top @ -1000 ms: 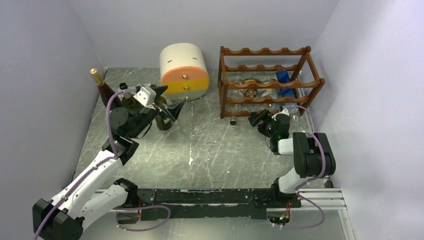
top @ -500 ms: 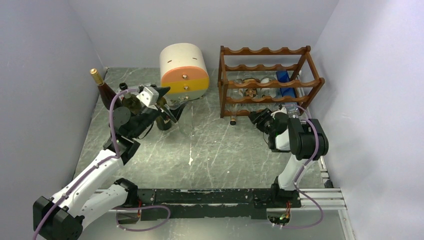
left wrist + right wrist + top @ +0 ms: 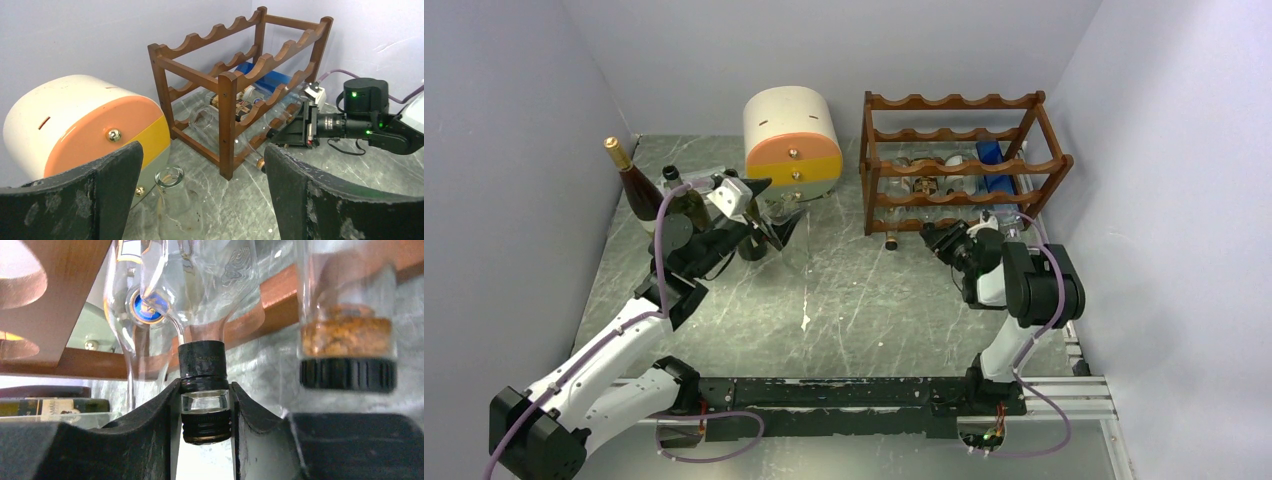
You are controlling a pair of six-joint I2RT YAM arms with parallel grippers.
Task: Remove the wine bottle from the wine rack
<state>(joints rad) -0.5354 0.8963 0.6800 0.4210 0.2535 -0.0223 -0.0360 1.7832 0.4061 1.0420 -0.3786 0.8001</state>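
Observation:
The dark brown wine rack [image 3: 969, 165] stands at the back right, with several clear bottles lying in its lower tiers. In the right wrist view, my right gripper [image 3: 205, 390] is shut on the black-capped neck of a clear wine bottle [image 3: 202, 360] that pokes out of the bottom tier past the wooden rail [image 3: 55, 365]. From above, that gripper [image 3: 939, 238] sits at the rack's front foot. My left gripper [image 3: 769, 215] hovers open near the drawer unit. Its wrist view shows wide-apart fingers [image 3: 100, 190] above a glass flask [image 3: 172, 205], with the rack [image 3: 227, 100] beyond.
A cream-and-orange drawer unit [image 3: 792, 140] stands left of the rack. A dark bottle with gold foil [image 3: 629, 180] and a green bottle [image 3: 682, 200] stand at the back left. A cork-stoppered neck [image 3: 889, 242] juts from the rack. Another capped bottle [image 3: 347, 355] lies right of the held one.
My right gripper has closed onto the wine bottle's neck at the rack's bottom tier. The left arm has drifted slightly to the right, still open.

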